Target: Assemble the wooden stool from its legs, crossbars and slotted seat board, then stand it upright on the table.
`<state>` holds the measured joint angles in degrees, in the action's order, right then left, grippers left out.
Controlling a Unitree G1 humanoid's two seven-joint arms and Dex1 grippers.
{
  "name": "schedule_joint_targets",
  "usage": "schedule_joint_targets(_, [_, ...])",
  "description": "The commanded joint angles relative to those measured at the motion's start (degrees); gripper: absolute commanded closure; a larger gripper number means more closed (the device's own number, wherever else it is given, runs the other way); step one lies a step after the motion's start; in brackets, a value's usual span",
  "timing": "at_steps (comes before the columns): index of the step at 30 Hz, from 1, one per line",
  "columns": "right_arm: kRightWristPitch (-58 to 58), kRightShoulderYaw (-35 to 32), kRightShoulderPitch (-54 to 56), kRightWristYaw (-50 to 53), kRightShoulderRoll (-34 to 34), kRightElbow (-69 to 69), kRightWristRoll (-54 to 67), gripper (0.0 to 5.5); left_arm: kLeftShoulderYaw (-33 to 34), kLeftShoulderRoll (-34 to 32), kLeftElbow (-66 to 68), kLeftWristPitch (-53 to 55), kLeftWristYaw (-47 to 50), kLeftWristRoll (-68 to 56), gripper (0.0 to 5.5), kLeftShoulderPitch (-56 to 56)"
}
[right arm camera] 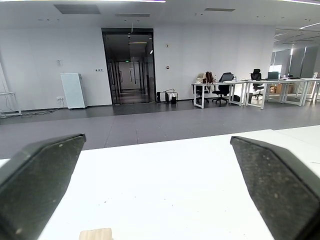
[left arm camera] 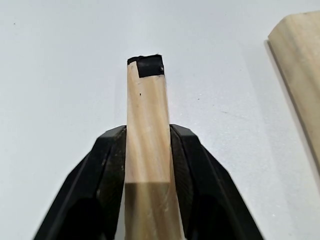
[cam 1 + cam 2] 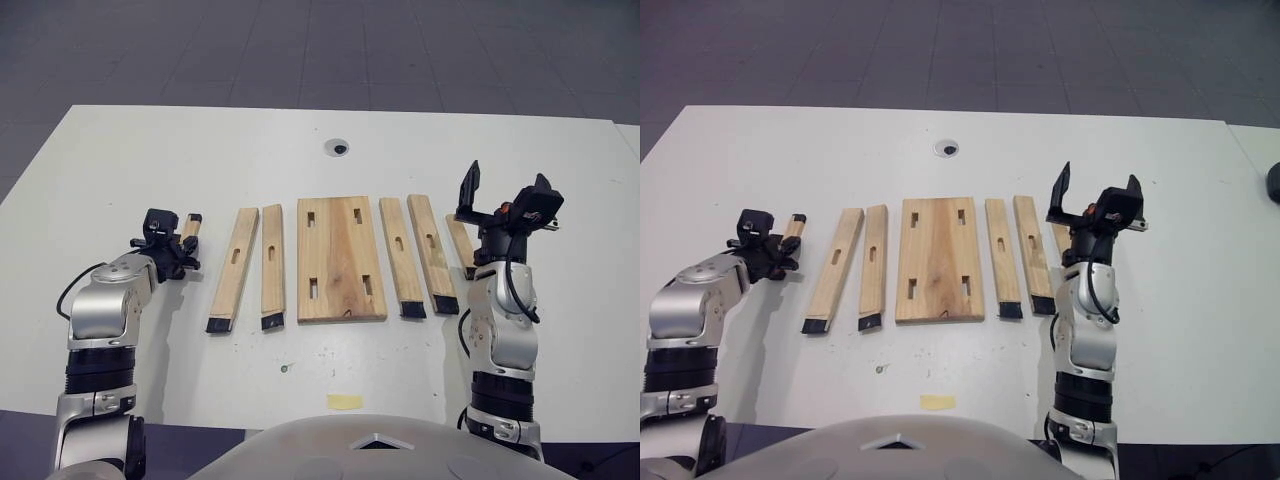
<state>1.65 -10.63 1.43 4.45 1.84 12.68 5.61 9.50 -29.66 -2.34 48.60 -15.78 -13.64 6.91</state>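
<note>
Clamping a pale, black-tipped crossbar (image 2: 146,95), left gripper (image 2: 147,131), right gripper (image 3: 506,195) raised, wide open

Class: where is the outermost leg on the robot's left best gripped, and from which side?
Probably from above, pinching the outermost left leg across its width near the black-tipped end: it lies flat and splays from the neighbouring leg there, leaving finger room.

Seat board (image 3: 940,258) flat on white table (image 3: 1180,180), slots facing up. Just left of board: inner left leg (image 3: 873,266), then outer left leg (image 3: 833,270). Just right of board: inner right leg (image 3: 1002,257), outer right leg (image 3: 1033,253). Well left of board, left gripper (image 3: 778,252) clamped on crossbar (image 3: 794,226). Right of board, right gripper (image 3: 1095,203) raised, fingers spread.
</note>
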Motion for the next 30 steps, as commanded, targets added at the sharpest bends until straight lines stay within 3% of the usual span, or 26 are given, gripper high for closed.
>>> schedule_joint_targets(1, [0.89, 0.34, 1.07, -0.66, 0.27, 0.04, 0.48, 0.1, -1.02, 2.84, 1.33, -4.21, -0.38, 0.43, 4.23, 0.01])
schedule_joint_targets(4, [4.87, -1.24, 3.38, -2.91, -0.24, 1.26, 7.46, 0.1, 0.66, 4.48, 1.61, -9.92, 1.98, 1.21, 4.23, 5.48])
schedule_joint_targets(7, [14.03, -3.11, 6.56, -8.59, -0.91, 4.93, 25.62, 0.1, 0.31, 4.8, 0.48, -17.26, 3.48, 3.21, 4.23, 9.85])
schedule_joint_targets(10, [25.49, -3.32, 7.71, -14.0, 0.18, 10.44, 49.19, 0.1, -6.18, 4.48, -3.0, -28.01, -1.88, 5.8, 4.23, 13.57])
schedule_joint_targets(14, [31.07, -0.88, 8.19, -12.27, -1.69, 12.87, 64.07, 0.1, -13.36, 8.14, -8.9, -33.53, -9.2, 2.83, 4.23, 15.06])
schedule_joint_targets(26, [32.91, 3.76, 8.42, -3.97, -4.2, 11.26, 68.61, 0.1, -21.63, 11.59, -19.27, -32.56, -16.73, -1.62, 4.23, 11.57])
schedule_joint_targets(30, [33.42, 5.85, 9.21, -3.65, -4.24, 11.68, 68.02, 0.78, -23.3, 11.05, -18.16, -35.38, -16.46, 2.16, 4.23, 10.9])
